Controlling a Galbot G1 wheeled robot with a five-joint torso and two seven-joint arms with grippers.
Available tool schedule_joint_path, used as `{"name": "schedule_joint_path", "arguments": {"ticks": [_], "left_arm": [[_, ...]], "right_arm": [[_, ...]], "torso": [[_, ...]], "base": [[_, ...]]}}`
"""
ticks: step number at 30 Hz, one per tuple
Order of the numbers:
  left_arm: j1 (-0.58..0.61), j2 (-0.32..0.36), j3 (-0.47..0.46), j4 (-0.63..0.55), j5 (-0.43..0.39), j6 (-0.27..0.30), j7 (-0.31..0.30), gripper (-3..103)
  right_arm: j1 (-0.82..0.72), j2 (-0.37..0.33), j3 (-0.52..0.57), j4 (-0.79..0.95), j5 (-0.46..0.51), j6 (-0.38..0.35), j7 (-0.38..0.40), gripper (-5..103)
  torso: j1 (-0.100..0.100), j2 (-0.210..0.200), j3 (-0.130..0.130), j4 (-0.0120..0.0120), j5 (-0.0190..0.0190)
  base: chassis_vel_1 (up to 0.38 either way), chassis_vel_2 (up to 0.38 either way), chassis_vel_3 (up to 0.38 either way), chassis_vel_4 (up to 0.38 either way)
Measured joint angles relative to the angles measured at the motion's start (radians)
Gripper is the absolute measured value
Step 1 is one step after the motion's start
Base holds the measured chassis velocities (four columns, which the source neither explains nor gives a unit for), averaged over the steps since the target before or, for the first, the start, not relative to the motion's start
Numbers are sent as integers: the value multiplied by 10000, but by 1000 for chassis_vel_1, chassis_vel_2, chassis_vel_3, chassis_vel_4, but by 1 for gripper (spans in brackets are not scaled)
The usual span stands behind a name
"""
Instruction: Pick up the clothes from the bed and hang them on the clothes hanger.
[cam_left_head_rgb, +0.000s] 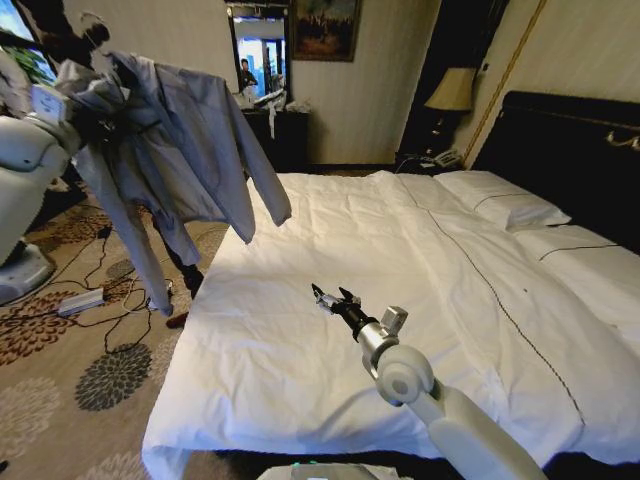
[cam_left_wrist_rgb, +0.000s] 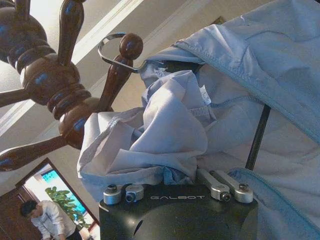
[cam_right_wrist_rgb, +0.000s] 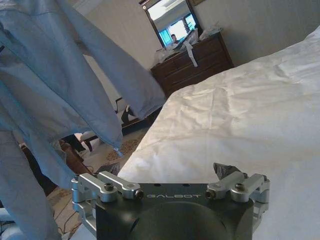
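right hand (cam_left_head_rgb: 335, 298) over bed (cam_left_head_rgb: 420, 300) | shirt (cam_left_head_rgb: 190, 140) hangs beside | cables (cam_left_head_rgb: 110, 290) on carpet

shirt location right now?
Off the bed: the grey-blue shirt hangs at upper left in the head view beside the left gripper, its hanger hook over a wooden coat-stand peg.

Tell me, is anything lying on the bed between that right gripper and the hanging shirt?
No. In the head view, only bare white duvet lies between the right gripper and the shirt.
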Motion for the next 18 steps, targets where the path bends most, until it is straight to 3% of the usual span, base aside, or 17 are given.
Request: {"name": "schedule_joint_path", "arguments": {"ticks": [10,18], "left_arm": [[-582,15,298,156,13,433,64,20],[-1046,24,681,185,-108,1132,419,20]], "right_arm": [[8,25,-4,36,63,7,0,100],[-142,29,44,233,166,7,18,100]], "torso": [[0,0,0,1,-1],[0,0,-1,0,0]], "base": [[0,0,0,0],[0,0,0,0]]}}
